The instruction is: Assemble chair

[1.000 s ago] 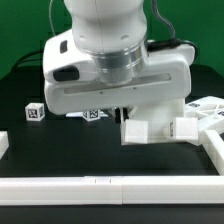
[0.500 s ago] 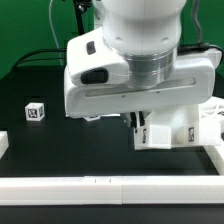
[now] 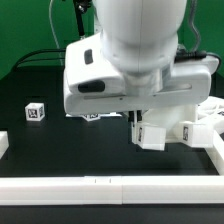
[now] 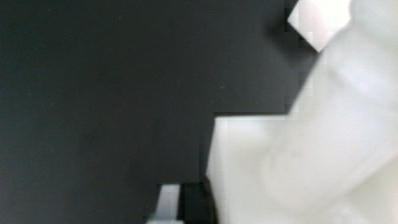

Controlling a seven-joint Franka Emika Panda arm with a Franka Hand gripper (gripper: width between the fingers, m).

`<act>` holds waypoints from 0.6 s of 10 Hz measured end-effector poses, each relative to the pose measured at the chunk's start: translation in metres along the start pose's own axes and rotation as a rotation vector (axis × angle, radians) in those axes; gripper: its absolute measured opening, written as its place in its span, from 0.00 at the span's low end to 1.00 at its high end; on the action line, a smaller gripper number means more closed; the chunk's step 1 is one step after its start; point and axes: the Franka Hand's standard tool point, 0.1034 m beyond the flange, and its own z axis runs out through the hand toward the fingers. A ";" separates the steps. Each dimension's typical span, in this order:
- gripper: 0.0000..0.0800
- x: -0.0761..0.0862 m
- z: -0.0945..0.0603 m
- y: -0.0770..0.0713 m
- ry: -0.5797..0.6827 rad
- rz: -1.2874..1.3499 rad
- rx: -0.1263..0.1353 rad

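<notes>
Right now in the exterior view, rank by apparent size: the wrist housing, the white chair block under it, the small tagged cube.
1. wrist housing, likely inflated by nearness to camera.
2. white chair block.
3. small tagged cube.

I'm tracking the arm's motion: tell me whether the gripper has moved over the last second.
Yes. The gripper shifted toward the exterior view's right, away from the small tagged cube.

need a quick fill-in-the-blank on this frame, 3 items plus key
1. The small tagged cube lies on the exterior view's ___ side.
2. The fingers are ___.
3. The chair part just under the fingers is ___ in colour.
Missing words: left; shut; white.
</notes>
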 end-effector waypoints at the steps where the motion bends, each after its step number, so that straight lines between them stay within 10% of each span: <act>1: 0.04 0.003 0.002 0.000 -0.032 -0.001 -0.002; 6: 0.04 0.008 0.007 0.006 -0.033 0.087 0.012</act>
